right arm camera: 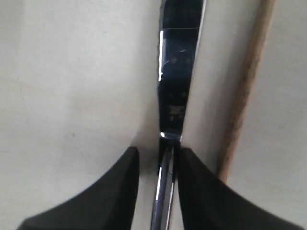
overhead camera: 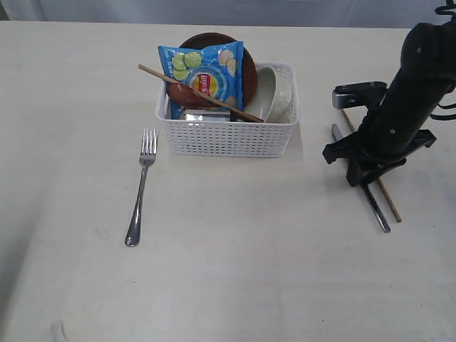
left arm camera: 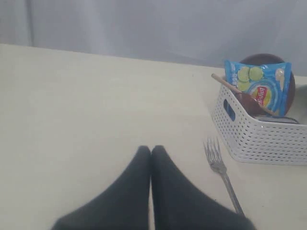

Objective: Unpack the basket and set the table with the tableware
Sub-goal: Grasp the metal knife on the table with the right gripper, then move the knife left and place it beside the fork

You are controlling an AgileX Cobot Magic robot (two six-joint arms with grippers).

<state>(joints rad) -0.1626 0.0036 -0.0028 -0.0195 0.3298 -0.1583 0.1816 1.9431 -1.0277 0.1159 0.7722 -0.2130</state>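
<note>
Placing the knife [overhead camera: 377, 210] looks like the step in hand. It lies flat on the worktop [overhead camera: 235, 271] at about four o'clock from the basket in the exterior view, and the right tool [right arm camera: 158, 151] sits low over its handle with jaws partly apart, straddling the steel. One finger [right arm camera: 201, 191] seems to touch it and a dark sliver shows on the other side, so whether it is clamped or let go I cannot tell. Just beside the knife, on the side away from the basket, a wooden chopstick [overhead camera: 392, 206] lies roughly parallel. Next call, I'd judge: close on the knife, then lift it and shift it toward the back of the table. And that basket is busy! A blue chips bag [overhead camera: 204, 75] stands in front of a brown plate [overhead camera: 249, 64] propped on edge. A pale bowl [overhead camera: 276, 92] is tipped at the three o'clock end. The second chopstick [overhead camera: 151, 72] slants across the top, over a reddish wooden spoon [overhead camera: 182, 94] and a glint of steel cup [overhead camera: 206, 114]. Out at eight o'clock from the basket lies the fork [overhead camera: 141, 189], tines toward twelve. The left tool [left arm camera: 151, 149] hovers empty, fingers pressed together.
</note>
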